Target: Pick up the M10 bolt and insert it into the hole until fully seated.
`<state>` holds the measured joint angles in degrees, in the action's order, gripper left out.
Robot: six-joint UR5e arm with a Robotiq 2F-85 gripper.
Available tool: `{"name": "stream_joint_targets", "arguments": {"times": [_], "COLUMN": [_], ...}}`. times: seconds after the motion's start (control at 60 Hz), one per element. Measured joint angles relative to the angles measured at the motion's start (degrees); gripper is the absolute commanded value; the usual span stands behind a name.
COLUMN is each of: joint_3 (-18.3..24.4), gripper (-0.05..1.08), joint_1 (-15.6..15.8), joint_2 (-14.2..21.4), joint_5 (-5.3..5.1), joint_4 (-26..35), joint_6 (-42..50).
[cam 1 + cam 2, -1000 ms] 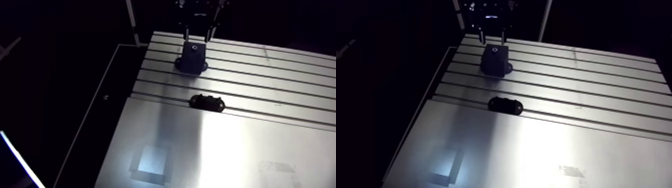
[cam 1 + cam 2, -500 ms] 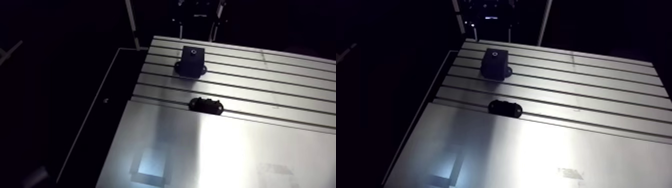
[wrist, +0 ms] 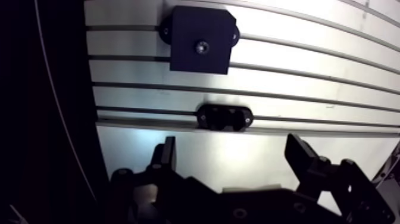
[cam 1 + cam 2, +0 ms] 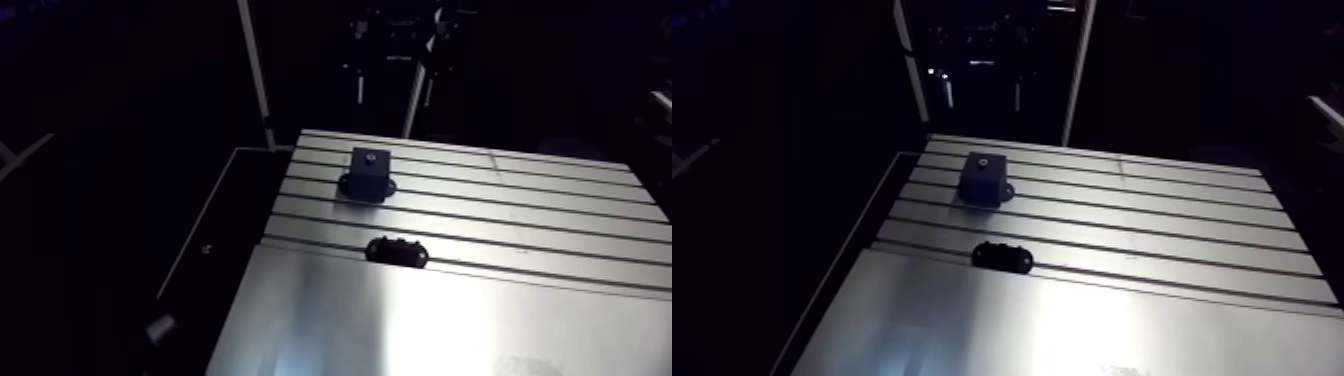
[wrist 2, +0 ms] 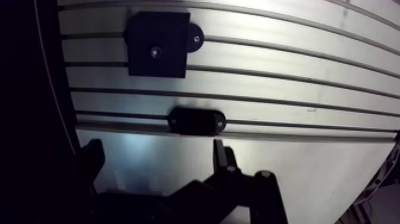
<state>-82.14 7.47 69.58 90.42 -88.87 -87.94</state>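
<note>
A black block (image 3: pixel 199 40) stands on the slotted aluminium table (image 4: pixel 520 310), ahead of my gripper in the wrist view. A small round bolt head (image 3: pixel 202 46) sits in the hole in the block's top face, and it looks level with that face. My gripper (image 3: pixel 232 149) hangs well above the table, back from the block, with its fingers wide apart and nothing between them. In the arm view the block (image 4: pixel 368 172) sits near the table's far left, and the gripper is dim above the far edge.
A low black oval holder (image 3: pixel 225 117) is fixed on a slot between the block and my gripper; its top recesses look dark. The table's left edge (image 4: pixel 262 240) drops to a dark lower surface. Smooth plate (image 4: pixel 450 330) covers the near part.
Earlier the fingers straddled the block's top. They have since opened, let go and lifted up and away from the block; the arm view shifted with the arm. The block and holder stayed put.
</note>
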Motion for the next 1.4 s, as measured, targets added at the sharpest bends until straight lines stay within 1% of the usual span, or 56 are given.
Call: {"name": "stream_joint_targets", "arguments": {"times": [0.25, 0.817, 1.083, 1.4], "joint_3": [-2.33, -5.6, -5.41, -4.5], "gripper": [0.0, 0.01, 0.01, 0.01], "joint_1": [-1.74, -7.12, -7.81, -7.9], "joint_2": [5.44, 16.7, 18.83, 19.08], "joint_5": [0.09, 1.23, 1.15, 1.05], "joint_4": [0.96, 2.82, 3.79, 4.4], "joint_6": [-0.56, -4.35, -4.64, -4.58]}}
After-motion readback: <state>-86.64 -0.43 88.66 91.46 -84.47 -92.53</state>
